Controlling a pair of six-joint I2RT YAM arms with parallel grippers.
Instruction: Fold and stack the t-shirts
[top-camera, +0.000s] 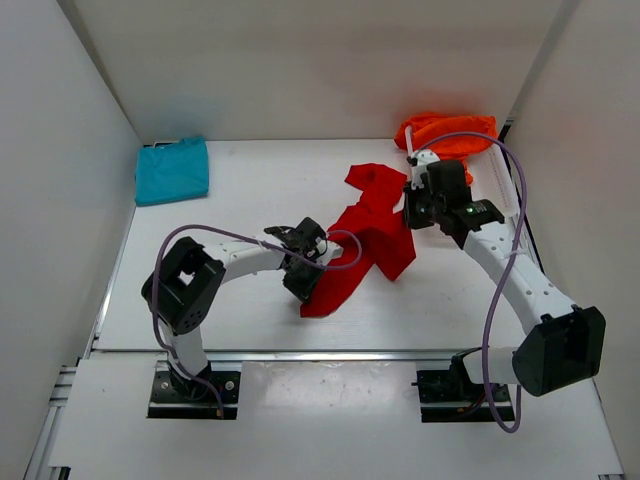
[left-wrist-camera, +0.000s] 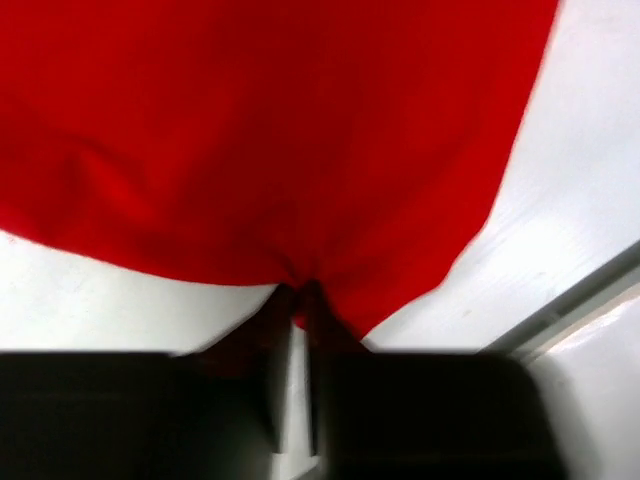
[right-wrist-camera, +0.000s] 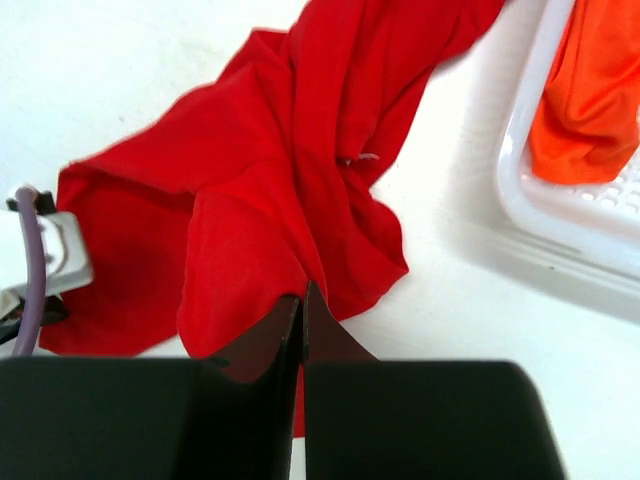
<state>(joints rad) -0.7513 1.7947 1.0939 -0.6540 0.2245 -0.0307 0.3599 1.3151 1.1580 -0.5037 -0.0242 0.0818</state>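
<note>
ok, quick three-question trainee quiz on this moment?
1. True or false: the teal t-shirt lies apart from the other two shirts.
2. The orange t-shirt sits: A) in the white basket; B) under the teal one; C) in a pincer.
3. What do the left pincer and right pincer both pinch?
Key: 1 true; 2 A; 3 the red t-shirt.
</note>
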